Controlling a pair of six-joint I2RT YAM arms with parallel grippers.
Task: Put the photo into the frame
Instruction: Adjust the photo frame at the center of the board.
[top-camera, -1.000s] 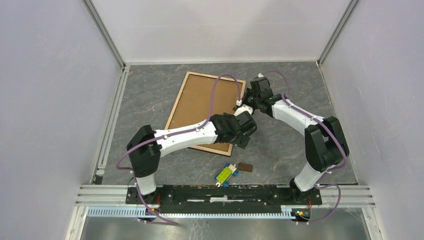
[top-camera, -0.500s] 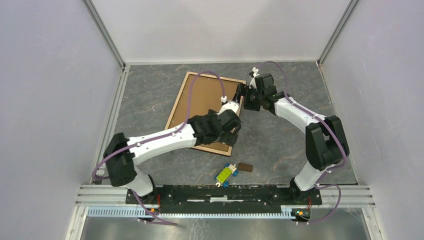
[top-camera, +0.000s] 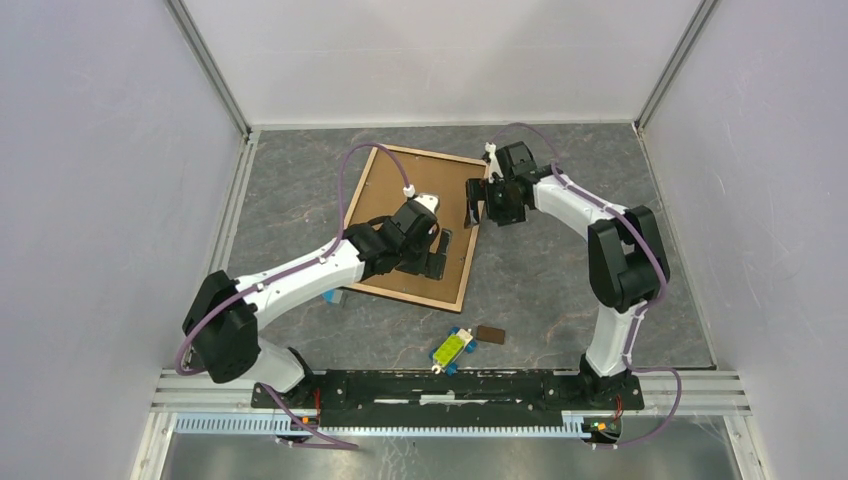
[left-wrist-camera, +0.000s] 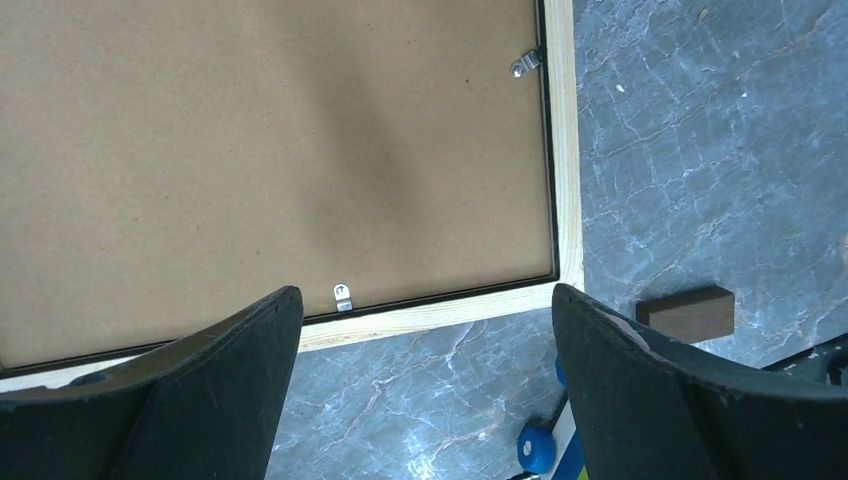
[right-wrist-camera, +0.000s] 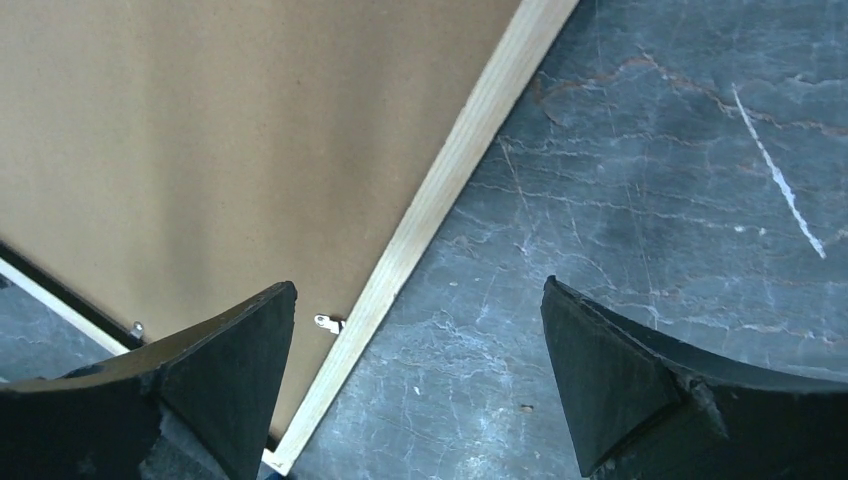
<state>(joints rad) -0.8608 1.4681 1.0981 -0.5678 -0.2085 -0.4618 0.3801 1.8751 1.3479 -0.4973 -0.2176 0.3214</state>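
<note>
1. The frame (top-camera: 402, 296) lies flat on the grey table (top-camera: 560, 280), light wood side up, skewed, towards the far middle. One brown backing board (top-camera: 385, 190) sits inside its rails.
2. The left gripper (top-camera: 436, 253) is over the frame's near right corner, fingers spread wide and empty. In the left wrist view that corner of the frame (left-wrist-camera: 565, 150) lies between the left gripper's (left-wrist-camera: 425, 300) fingers; contact cannot be judged.
3. The right gripper (top-camera: 478, 205) is at the frame's right rail, near its far corner, also spread wide and gripping nothing. In the right wrist view the rail (right-wrist-camera: 450, 180) runs diagonally between the right gripper's (right-wrist-camera: 417, 288) fingers.
4. Count: one frame, one board and two grippers.
5. Metal clips: two in the left wrist view, at (left-wrist-camera: 525, 63) and (left-wrist-camera: 343, 296); one sure clip (right-wrist-camera: 327, 322) in the right wrist view.
6. One small brown block (top-camera: 490, 334) and one green-and-blue object (top-camera: 452, 349) lie just beside each other, nearer than the frame.
</note>
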